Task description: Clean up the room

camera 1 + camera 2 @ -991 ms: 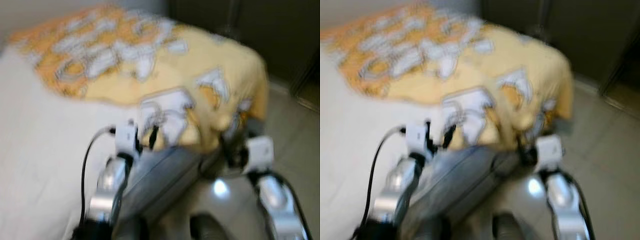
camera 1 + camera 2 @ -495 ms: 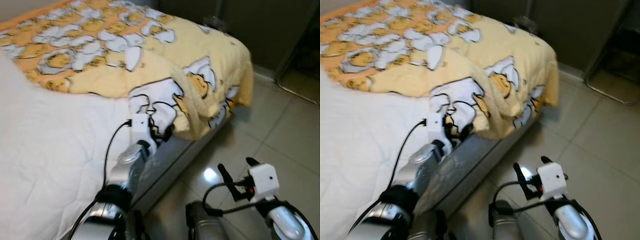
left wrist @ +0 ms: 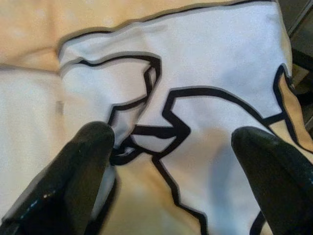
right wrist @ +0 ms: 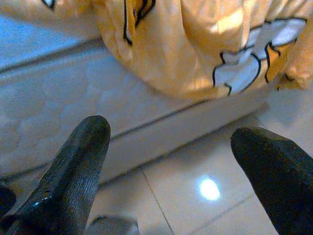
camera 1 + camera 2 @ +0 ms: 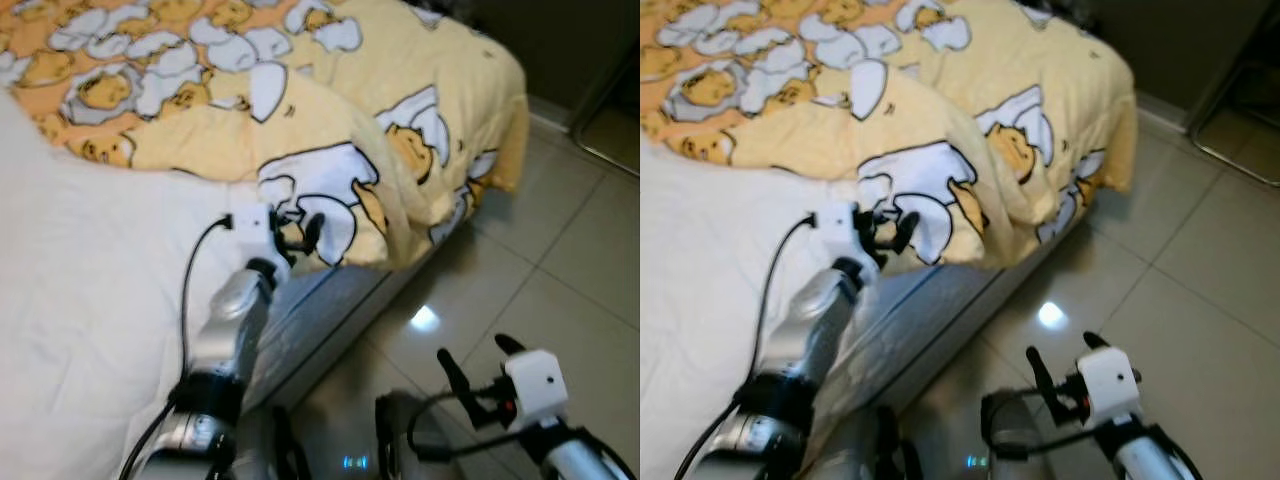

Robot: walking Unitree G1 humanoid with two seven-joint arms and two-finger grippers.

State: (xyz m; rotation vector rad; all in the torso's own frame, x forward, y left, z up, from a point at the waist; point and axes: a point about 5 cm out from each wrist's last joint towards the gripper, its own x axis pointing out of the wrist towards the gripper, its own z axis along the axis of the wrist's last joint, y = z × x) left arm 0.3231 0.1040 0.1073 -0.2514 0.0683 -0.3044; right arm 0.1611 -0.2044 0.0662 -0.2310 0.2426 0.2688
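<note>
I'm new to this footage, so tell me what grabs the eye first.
A yellow quilt printed with white cartoon eggs lies bunched across the far end of the bed, spilling over its edge toward the tiled floor. The left gripper, open, hovers at its folded hem beside the bare white sheet; the right gripper hangs open above the floor.

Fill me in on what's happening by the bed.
The robot stands beside the bed. Its left gripper is open at the folded edge of the yellow cartoon-print blanket, fingers either side of a white patch but not closed on it. The right gripper hangs open above the tiled floor, holding nothing.
</note>
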